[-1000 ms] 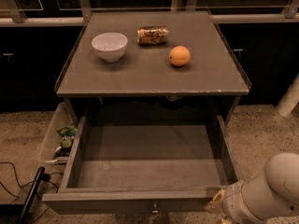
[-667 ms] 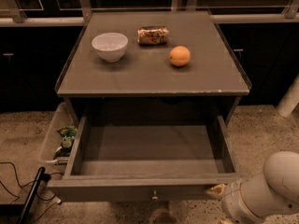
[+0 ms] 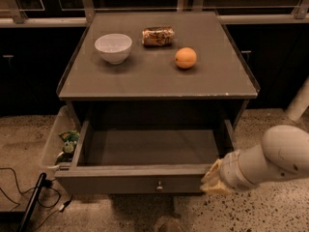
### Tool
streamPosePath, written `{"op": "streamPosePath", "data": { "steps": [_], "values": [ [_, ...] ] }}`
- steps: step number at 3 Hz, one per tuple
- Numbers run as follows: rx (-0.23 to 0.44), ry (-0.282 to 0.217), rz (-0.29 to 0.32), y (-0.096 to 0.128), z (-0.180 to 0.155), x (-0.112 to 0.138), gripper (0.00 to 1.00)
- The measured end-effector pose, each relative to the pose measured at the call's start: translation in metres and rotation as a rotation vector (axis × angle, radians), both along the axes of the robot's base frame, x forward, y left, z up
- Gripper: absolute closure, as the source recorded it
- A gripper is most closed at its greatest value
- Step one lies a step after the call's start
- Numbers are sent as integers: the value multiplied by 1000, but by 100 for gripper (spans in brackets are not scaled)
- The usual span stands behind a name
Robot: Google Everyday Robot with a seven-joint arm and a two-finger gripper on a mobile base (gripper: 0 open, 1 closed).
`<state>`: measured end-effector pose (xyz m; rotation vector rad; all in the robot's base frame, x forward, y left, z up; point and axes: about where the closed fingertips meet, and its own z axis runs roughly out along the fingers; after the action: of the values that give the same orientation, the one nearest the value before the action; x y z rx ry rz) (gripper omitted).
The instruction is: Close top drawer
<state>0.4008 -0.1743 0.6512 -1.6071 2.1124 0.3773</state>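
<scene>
The top drawer [image 3: 130, 182] of the grey cabinet [image 3: 145, 81] stands pulled out toward me. Its boxy tray is open and holds nothing that I can see. The front panel carries a small round metal knob [image 3: 159, 186] at its centre. My gripper [image 3: 211, 180] is at the right end of the drawer's front panel, touching it or very close to it. The white arm [image 3: 275, 158] reaches in from the lower right.
On the cabinet top sit a white bowl [image 3: 113, 48], a can lying on its side [image 3: 158, 36] and an orange [image 3: 185, 58]. A pale bin [image 3: 50, 146] with green items stands left of the drawer. A black cable [image 3: 19, 197] lies on the floor. A white post [image 3: 299, 103] is at right.
The drawer front has moved back toward the cabinet, so less of the tray sticks out. My gripper and arm have moved forward with it at its right end.
</scene>
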Motion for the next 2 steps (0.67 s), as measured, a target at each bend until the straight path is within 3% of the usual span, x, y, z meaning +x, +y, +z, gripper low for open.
{"op": "streamPosePath", "data": {
  "steps": [1, 2],
  "values": [
    [-2, -59, 18, -4, 3, 37, 85],
    [3, -96, 4, -19, -3, 77, 100]
  ]
}}
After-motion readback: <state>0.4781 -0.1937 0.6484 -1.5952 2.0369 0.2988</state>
